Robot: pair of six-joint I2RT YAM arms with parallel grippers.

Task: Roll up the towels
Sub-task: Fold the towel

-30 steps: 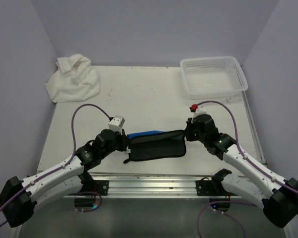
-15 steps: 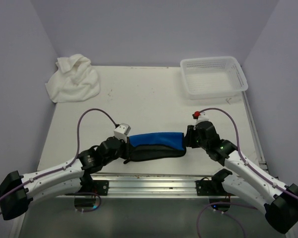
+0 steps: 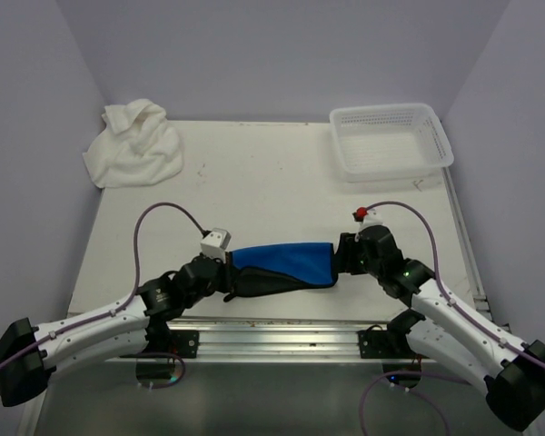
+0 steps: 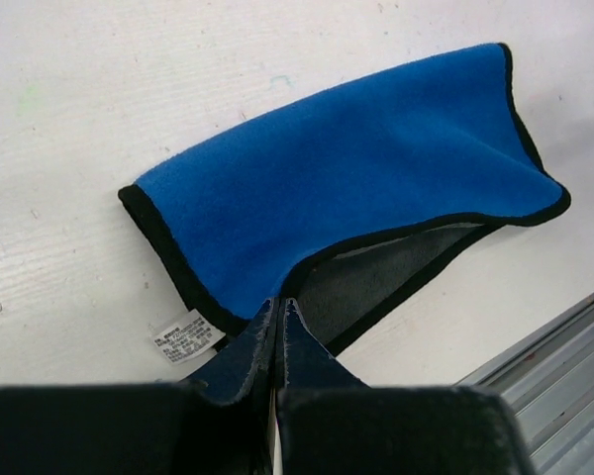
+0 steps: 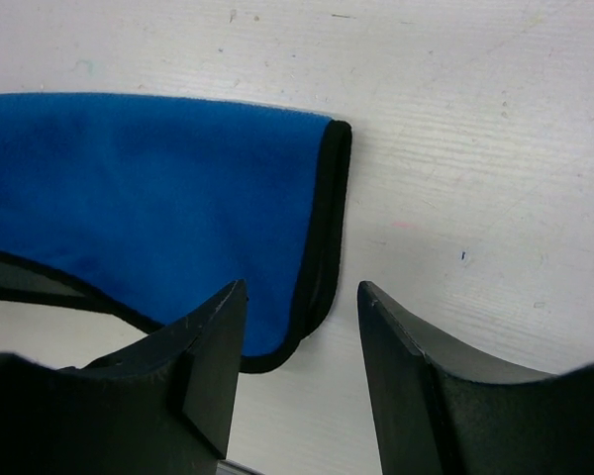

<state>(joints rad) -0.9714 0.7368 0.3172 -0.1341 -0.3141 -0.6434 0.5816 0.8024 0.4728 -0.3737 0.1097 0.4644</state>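
Note:
The small blue towel (image 3: pixel 286 259) lies folded lengthwise near the table's front edge, blue side up, with its dark grey underside showing along the near edge. My left gripper (image 3: pixel 231 272) is shut on the black hem of the towel's top layer at its left end (image 4: pixel 279 305). My right gripper (image 3: pixel 341 258) is open and straddles the towel's right corner (image 5: pixel 302 289) without gripping it. The towel shows in the left wrist view (image 4: pixel 346 168) and the right wrist view (image 5: pixel 148 188). The large white towel (image 3: pixel 134 143) lies crumpled at the back left.
A white perforated basket (image 3: pixel 392 167) stands at the back right. A metal rail (image 3: pixel 272 327) runs along the table's near edge, just in front of the blue towel. A white label (image 4: pixel 186 336) sticks out from the towel's left end.
The blue top layer has been drawn toward the near edge, covering most of the dark underside. Both grippers moved nearer with it. The right gripper now stands open at the corner.

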